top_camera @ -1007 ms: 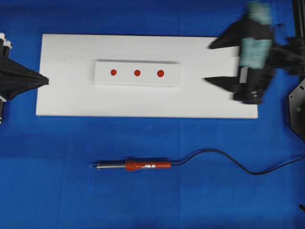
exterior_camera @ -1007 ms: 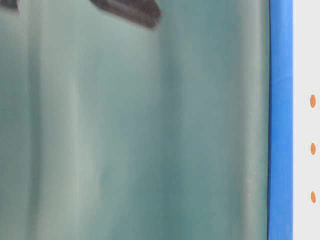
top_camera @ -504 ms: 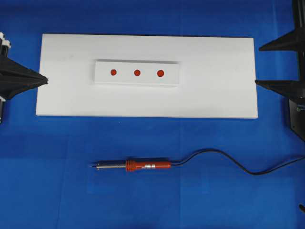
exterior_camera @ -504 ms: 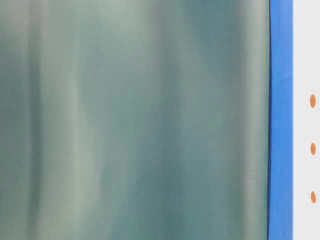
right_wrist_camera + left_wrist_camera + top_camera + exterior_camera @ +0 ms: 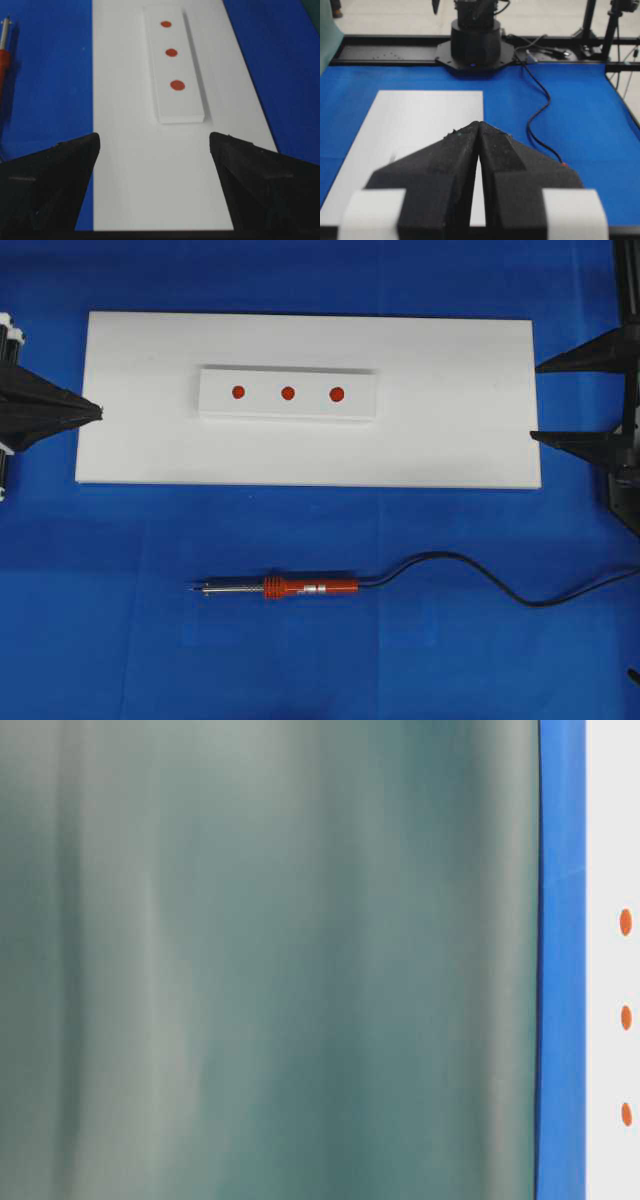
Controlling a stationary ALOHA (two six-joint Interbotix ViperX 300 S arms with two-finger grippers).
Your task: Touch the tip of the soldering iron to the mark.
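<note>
Soldering iron (image 5: 275, 588) lies flat on blue surface (image 5: 120, 640) below white board (image 5: 450, 440), long axis left-right, tip pointing left, cord trailing right. Right claw (image 5: 585, 400) wide, empty (nearer handle end). Left claw (image 5: 95, 411) closed, empty.

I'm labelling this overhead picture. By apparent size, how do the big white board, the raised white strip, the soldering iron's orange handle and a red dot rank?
Largest to smallest:
1. Large flat white board
2. Raised white strip
3. Orange handle
4. Middle red dot
</note>
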